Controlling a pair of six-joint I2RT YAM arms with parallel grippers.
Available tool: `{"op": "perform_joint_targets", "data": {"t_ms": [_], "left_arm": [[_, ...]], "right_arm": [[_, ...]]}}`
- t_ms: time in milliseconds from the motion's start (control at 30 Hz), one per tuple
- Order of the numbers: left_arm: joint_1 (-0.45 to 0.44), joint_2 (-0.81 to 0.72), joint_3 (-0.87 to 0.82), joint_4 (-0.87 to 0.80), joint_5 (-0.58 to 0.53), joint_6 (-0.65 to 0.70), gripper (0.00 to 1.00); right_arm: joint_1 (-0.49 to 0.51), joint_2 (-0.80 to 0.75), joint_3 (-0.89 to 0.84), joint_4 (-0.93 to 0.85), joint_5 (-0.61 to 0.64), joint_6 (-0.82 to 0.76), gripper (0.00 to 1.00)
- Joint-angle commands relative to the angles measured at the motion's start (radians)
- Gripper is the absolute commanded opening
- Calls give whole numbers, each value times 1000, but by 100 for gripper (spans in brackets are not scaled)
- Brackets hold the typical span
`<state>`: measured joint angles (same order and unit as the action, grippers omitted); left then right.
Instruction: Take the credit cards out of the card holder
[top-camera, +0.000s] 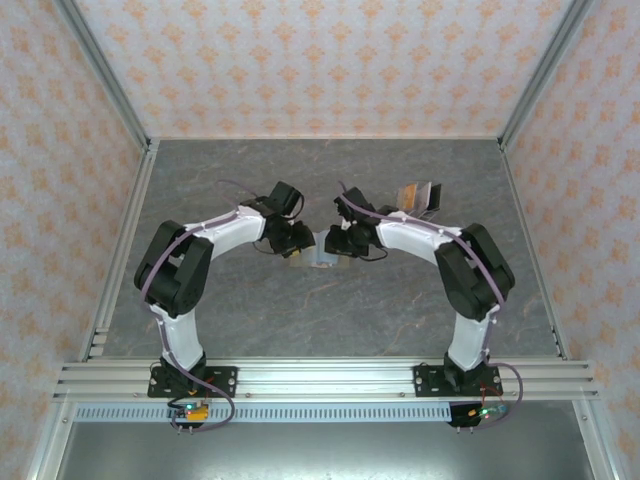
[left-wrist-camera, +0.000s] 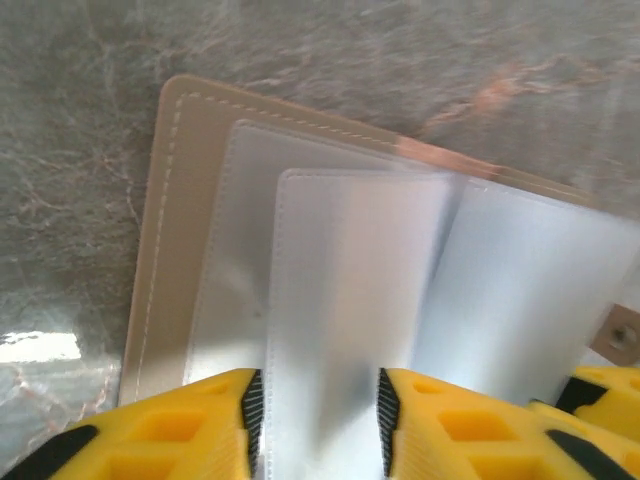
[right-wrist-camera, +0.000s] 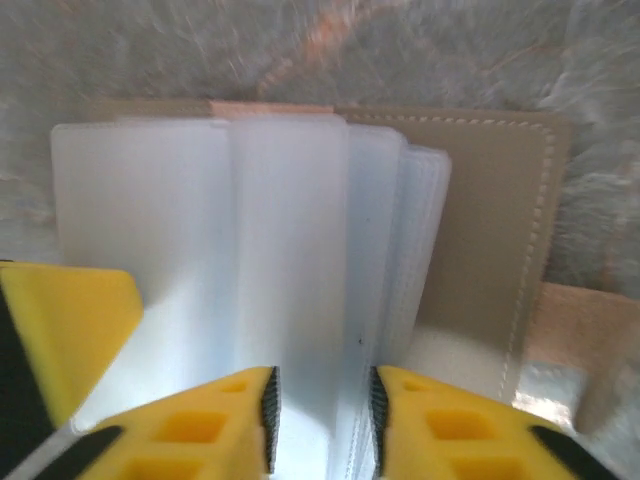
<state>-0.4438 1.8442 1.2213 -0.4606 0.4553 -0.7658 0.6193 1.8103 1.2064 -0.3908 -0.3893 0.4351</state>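
spanning left to right, card holder

No writing, brand, number or sign can be read: the card holder has a plain tan cover, and the frosted sleeves inside it show no print.

I worked in what looked like a robotics lab cell: my arm bases were bolted to an aluminium rail, facing a grey marbled surface boxed in by metal-framed, orange-patterned panels.
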Motion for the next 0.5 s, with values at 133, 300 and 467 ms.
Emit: {"op": "perform_joint_targets", "data": {"t_ms": [133, 300, 467], "left_arm": [[69, -208, 53, -149, -102, 80, 64], [153, -344, 22, -238, -279, 132, 82], [197, -483, -45, -264, -548, 189, 100]], "right_arm": [[-35, -274, -34, -53, 285, -38, 61], [-81, -441, -85, -35, 569, -136, 82], [-138, -568, -156, 39, 845, -244, 99]]}}
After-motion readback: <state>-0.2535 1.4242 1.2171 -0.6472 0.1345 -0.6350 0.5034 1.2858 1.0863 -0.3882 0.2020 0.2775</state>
